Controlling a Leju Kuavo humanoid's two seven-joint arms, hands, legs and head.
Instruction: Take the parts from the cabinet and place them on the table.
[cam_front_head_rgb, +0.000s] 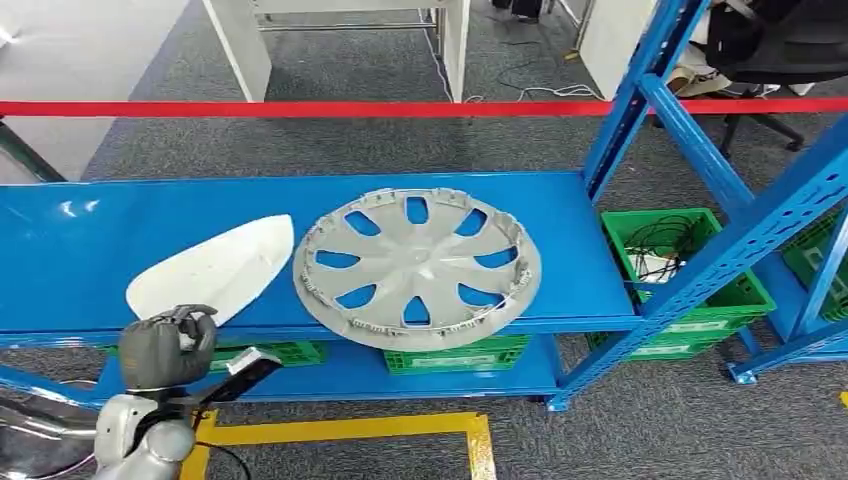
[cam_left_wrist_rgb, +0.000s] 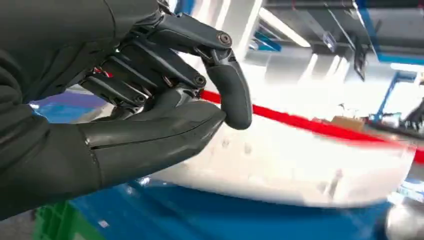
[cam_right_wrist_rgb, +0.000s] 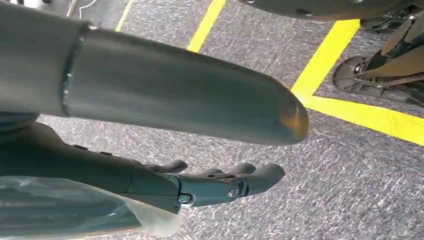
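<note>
On the blue shelf (cam_front_head_rgb: 560, 215) of the cabinet lie two parts. One is a round grey wheel cover (cam_front_head_rgb: 417, 266) with holes in it. It lies flat near the middle, and its front edge sticks out a little past the shelf's front edge. The other is a white curved part (cam_front_head_rgb: 212, 268), shaped a bit like a leaf. It lies to the left of the wheel cover, just beside it.

The left hand (cam_front_head_rgb: 167, 347) is in front of the shelf, by the near end of the white part. Its fingers (cam_left_wrist_rgb: 150, 70) are curled in toward the thumb (cam_left_wrist_rgb: 150, 137). There is nothing in them. In the left wrist view the white part (cam_left_wrist_rgb: 320, 160) sits just past the fingertips, on the blue shelf (cam_left_wrist_rgb: 210, 215).

The right hand (cam_right_wrist_rgb: 165, 150) hangs down over the grey carpet (cam_right_wrist_rgb: 310, 200). Its fingers (cam_right_wrist_rgb: 230, 182) are stretched out loose and hold nothing. Yellow tape lines (cam_right_wrist_rgb: 360, 112) run across the carpet there.

A red strap (cam_front_head_rgb: 300, 108) runs across behind the shelf. Green crates (cam_front_head_rgb: 690, 270) sit low on the right.
</note>
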